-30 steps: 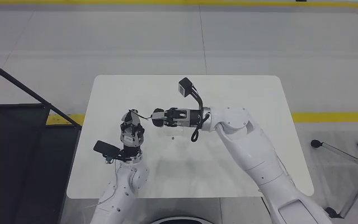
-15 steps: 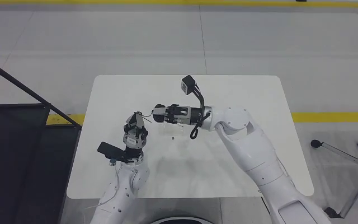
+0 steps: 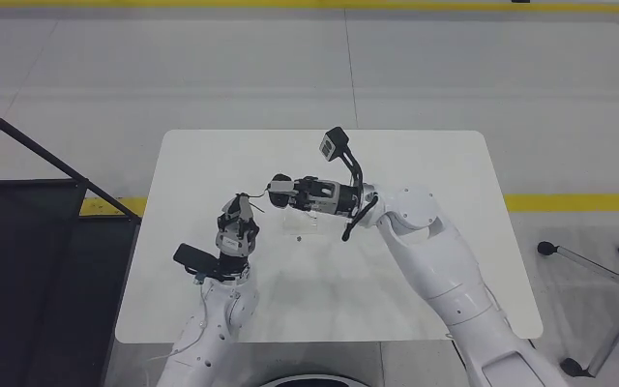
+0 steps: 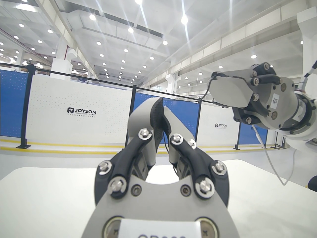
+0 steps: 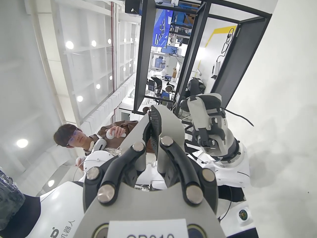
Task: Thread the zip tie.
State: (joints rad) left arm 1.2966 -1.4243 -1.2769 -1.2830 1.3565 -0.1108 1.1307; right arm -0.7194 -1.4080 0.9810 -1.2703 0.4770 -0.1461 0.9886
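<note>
Left pincer [image 4: 162, 115] and right pincer [image 5: 153, 117] each clamp the thin black plastic zip tie [image 5: 237, 115] strung between them (slack, bowed); misaligned pushing would likely buckle its tail.

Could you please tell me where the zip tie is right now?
In the top view the zip tie is held over the left half of the table, between the left gripper and the right gripper.
</note>
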